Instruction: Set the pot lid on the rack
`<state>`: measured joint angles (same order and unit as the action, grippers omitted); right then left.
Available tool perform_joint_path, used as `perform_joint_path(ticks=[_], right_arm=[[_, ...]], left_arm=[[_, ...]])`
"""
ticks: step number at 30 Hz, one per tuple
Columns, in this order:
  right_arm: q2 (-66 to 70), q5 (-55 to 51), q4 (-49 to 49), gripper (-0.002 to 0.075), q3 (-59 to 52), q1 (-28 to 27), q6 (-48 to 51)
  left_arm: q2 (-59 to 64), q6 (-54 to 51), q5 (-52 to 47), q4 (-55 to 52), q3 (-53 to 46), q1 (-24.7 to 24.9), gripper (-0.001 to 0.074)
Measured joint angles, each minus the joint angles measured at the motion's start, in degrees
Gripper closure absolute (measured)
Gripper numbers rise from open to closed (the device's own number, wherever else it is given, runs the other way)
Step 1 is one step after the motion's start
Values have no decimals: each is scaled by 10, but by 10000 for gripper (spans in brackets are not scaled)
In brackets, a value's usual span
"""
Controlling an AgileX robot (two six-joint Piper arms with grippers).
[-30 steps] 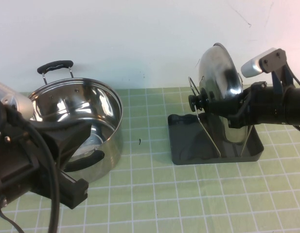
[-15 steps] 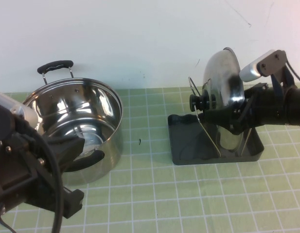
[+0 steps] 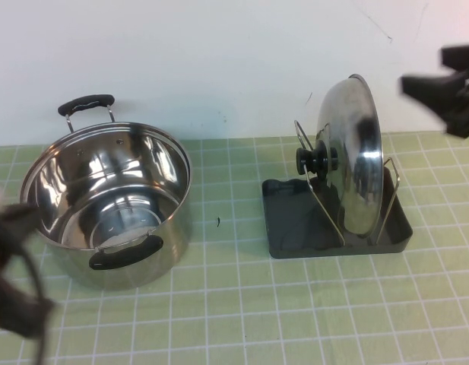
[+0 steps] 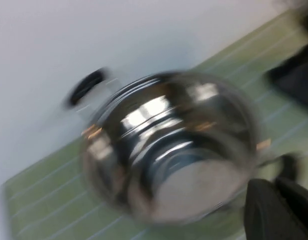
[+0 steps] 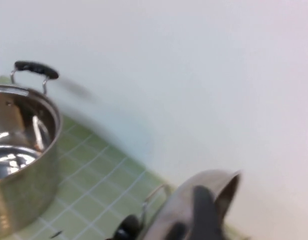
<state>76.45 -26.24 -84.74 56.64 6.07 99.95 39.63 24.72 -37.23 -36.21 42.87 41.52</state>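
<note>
Placing step looks finished: pot lid (image 3: 350, 156) upright on edge between rack (image 3: 295, 228) wires, untouched. Right gripper (image 3: 447, 87) raised at far right, apparently empty, jaw state unclear. Left gripper (image 3: 14, 281) blurred near-left, unreadable. Next: park both arms.

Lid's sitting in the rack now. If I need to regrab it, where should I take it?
Probably by the black knob of the pot lid, coming from the pot side: the lid stands on edge in the rack, knob facing that way. Right gripper is up at the right edge, left gripper bottom-left.
</note>
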Motion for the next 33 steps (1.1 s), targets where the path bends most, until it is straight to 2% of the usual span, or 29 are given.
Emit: perform_joint_path(ticks=[4,6,8,11,14,16,18,21,25,29,33], right_arm=[[-73,-11,85,534,0,-10,1],[-102,-43,162,645,0,-10,-20],[-122,-89,252,689,0,-10,-67],[-146,-146,456,715,0,-10,-199],[-163,-201,729,721,0,-10,-424],[-174,-220,847,725,-1,-11,-522],[-190,-211,922,726,-10,-12,-575],[-222,-156,937,726,-37,-12,-601],[-276,-86,898,727,-106,-12,-608],[-345,-27,804,727,-208,-12,-572],[-430,-9,650,727,-309,-12,-462]], left_arm=[[-37,88,-143,-93,0,0,735],[-55,117,-205,-104,0,0,735],[-75,131,-244,-97,0,0,735],[-109,148,-262,-66,0,0,736],[-150,163,-253,-35,0,0,736],[-181,169,-233,-28,-4,0,736],[-212,173,-200,-28,-20,0,736],[-256,177,-142,-29,-57,0,736],[-308,177,-36,-29,-141,0,736],[-353,177,74,-30,-228,0,736],[-370,177,144,-34,-292,1,736]])
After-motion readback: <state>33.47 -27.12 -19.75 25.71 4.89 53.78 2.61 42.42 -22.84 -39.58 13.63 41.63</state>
